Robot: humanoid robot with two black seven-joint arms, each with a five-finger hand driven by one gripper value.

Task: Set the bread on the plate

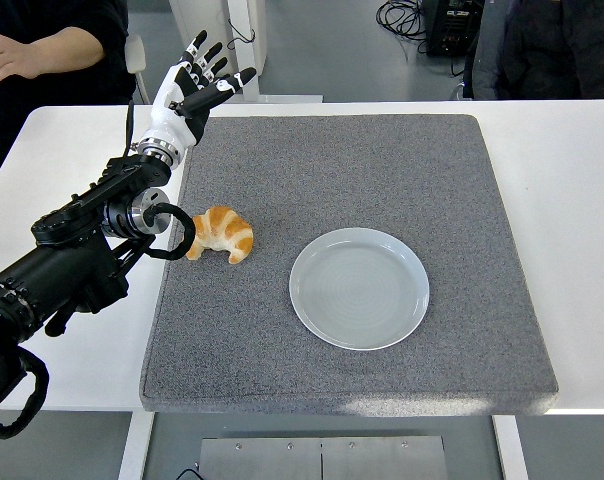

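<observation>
My left hand is lifted above the far left corner of the grey, rough-textured square mat, with the fingers spread and holding nothing. My right arm is not visible. The golden-brown, curved croissant bread lies on the mat near its left edge, just beside my black forearm, and the black cable loop at my wrist seems to touch its left end. The pale blue-grey round ceramic plate stands empty on the mat, to the right of the bread and a little nearer to me, apart from it.

I judge that I am at the very start: the bread is not yet grasped. The next move asks me to bring the hand back toward me and down over the bread, then close the fingers around its thick middle without crushing it, since it looks soft and flaky.

There is open mat between bread and plate, so the carrying path is free. The mat's left edge is close to the bread, with bare white tabletop beyond. A person's hand rests at the far left corner, well apart from my path.
</observation>
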